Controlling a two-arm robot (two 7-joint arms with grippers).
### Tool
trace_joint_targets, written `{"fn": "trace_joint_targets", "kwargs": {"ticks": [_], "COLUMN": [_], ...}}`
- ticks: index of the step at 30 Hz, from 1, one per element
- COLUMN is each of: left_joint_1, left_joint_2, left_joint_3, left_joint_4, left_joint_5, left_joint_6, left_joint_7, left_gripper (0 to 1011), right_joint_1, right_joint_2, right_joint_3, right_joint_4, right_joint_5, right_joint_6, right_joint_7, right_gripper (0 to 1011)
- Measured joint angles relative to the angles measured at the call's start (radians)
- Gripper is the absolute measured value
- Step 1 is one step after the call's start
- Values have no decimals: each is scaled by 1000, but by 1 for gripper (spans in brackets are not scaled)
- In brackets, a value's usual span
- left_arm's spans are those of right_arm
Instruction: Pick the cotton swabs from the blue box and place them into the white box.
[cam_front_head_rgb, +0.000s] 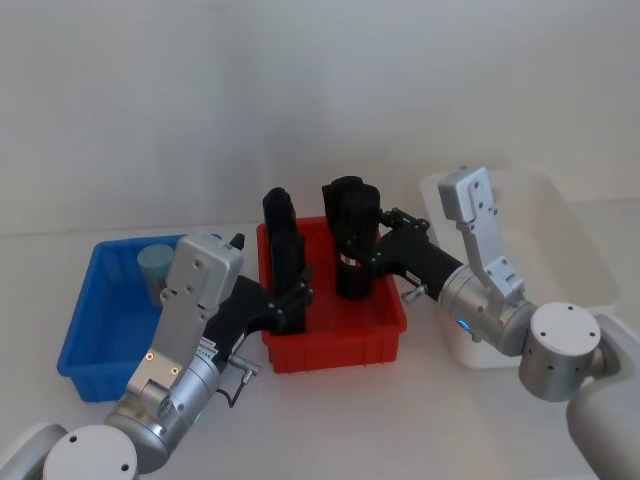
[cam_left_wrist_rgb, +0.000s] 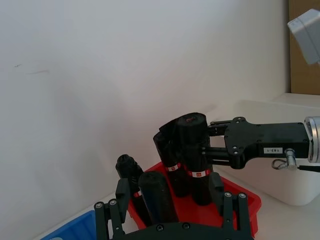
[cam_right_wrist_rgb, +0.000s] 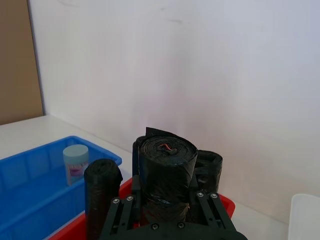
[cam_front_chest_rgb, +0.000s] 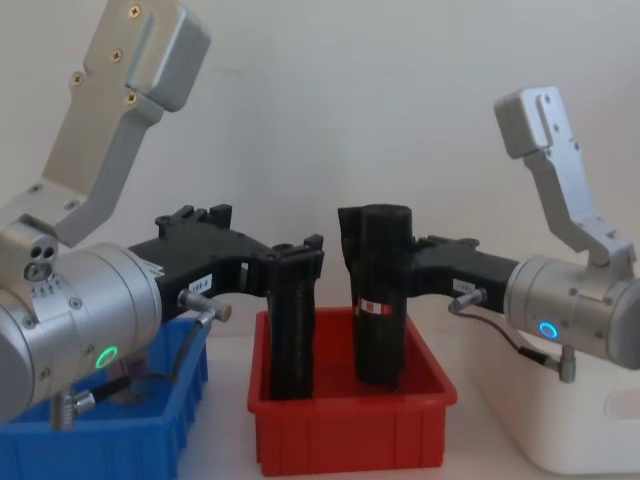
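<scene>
One cotton swab jar (cam_front_head_rgb: 155, 268) with a pale blue lid stands upright at the back of the blue box (cam_front_head_rgb: 90, 320) on the left; the right wrist view shows the jar (cam_right_wrist_rgb: 76, 162) too. The white box (cam_front_head_rgb: 590, 260) sits at the far right. Both grippers are over the red bin between the boxes, not the blue box. My left gripper (cam_front_head_rgb: 292, 300) is open, its fingers straddling a leaning black roll (cam_left_wrist_rgb: 155, 200). My right gripper (cam_front_head_rgb: 368, 252) is shut on a tall black roll (cam_front_chest_rgb: 380, 300) whose base stands inside the red bin.
The red bin (cam_front_head_rgb: 340, 340) holds several tall black rolls and sits between the blue and white boxes. A plain wall lies close behind the table. Open tabletop runs along the front of the bins.
</scene>
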Motion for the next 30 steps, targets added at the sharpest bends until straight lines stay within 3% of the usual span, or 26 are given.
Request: {"fn": "trace_joint_targets", "kwargs": {"ticks": [9,16,30], "left_joint_1": [0,0,0], "left_joint_2": [0,0,0], "left_joint_3": [0,0,0], "left_joint_4": [0,0,0], "left_joint_5": [0,0,0], "left_joint_6": [0,0,0], "left_joint_7": [0,0,0], "left_gripper": [1004,1004,1004], "right_joint_1": [-94,-149,-216], "right_joint_2": [39,64,118], "right_joint_3": [11,20,59], "right_joint_4": [-228,-356,-517], "right_joint_5": [12,12,12], "right_joint_6": [45,73,131], "right_joint_7": [-60,-115,-220], "right_gripper": [506,506,505]}}
